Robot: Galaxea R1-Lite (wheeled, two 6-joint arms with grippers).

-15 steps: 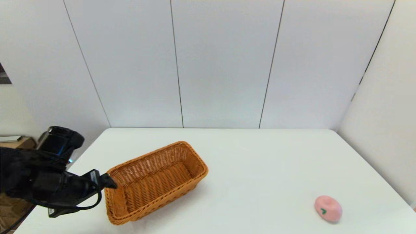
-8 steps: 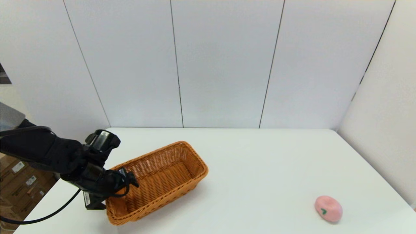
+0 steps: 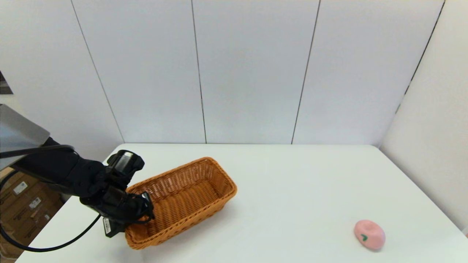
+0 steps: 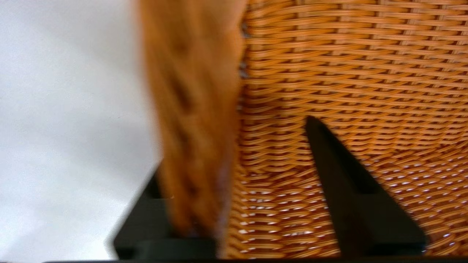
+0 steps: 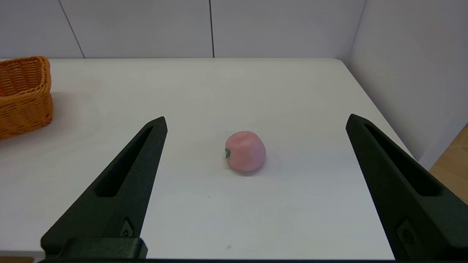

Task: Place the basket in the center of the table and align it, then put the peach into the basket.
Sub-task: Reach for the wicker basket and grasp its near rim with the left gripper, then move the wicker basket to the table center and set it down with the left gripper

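The orange-brown wicker basket lies at an angle on the left half of the white table. My left gripper is open and straddles the rim at the basket's near left end. In the left wrist view one finger is inside against the weave, and the other is outside, mostly hidden by the rim. The pink peach rests near the table's front right. My right gripper hovers open in front of the peach, apart from it; the basket shows far off.
White wall panels close off the back and right of the table. Cardboard boxes stand on the floor past the table's left edge. A black cable hangs from my left arm over the front left corner.
My left arm swung in from the left and lowered its gripper over the basket's near rim. The basket shifted slightly to the right. The peach stayed put.
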